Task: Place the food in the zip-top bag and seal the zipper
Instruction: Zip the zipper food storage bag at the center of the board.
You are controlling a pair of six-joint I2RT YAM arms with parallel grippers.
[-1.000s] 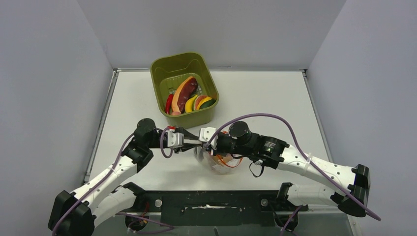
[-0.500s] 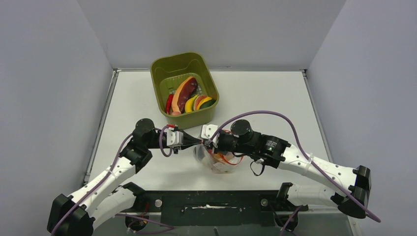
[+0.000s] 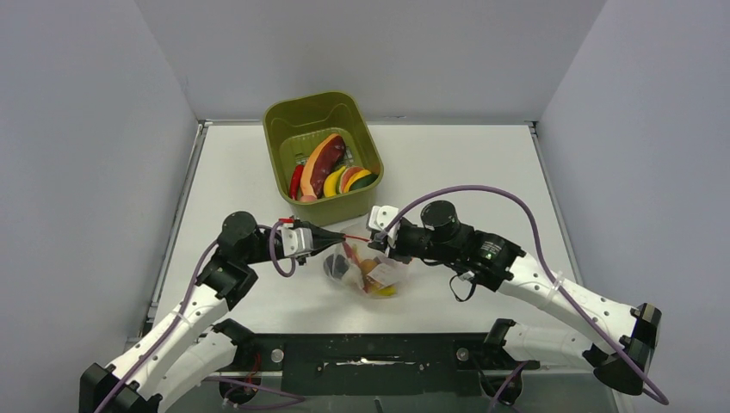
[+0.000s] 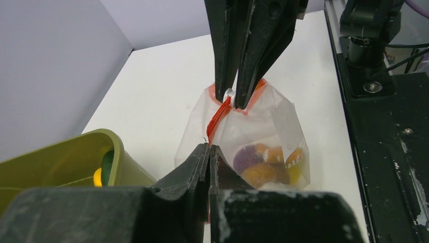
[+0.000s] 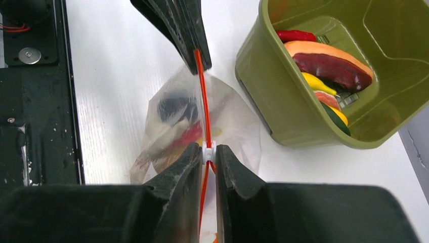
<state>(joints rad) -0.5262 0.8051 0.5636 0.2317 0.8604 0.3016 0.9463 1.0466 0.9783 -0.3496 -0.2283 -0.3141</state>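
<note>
The clear zip-top bag (image 3: 368, 271) hangs between my two grippers, above the table, with several food pieces (image 4: 263, 164) inside: purple, orange and yellow. Its red-orange zipper (image 3: 355, 237) is stretched taut between the grippers. My left gripper (image 3: 334, 237) is shut on the zipper's left end (image 4: 218, 115). My right gripper (image 3: 376, 242) is shut on the small white slider (image 5: 208, 150) on the zipper (image 5: 202, 86). More food (image 3: 331, 172) lies in the olive-green bin: banana, red pepper, orange and green slices.
The olive-green bin (image 3: 284, 116) stands just behind the bag, close to the grippers, and shows in the right wrist view (image 5: 263, 96). The black mounting rail (image 3: 379, 353) runs along the table's near edge.
The grippers have pulled apart, left one leftwards, right one rightwards. The zipper is now stretched between them and the bag hangs more in view, its contents showing.
</note>
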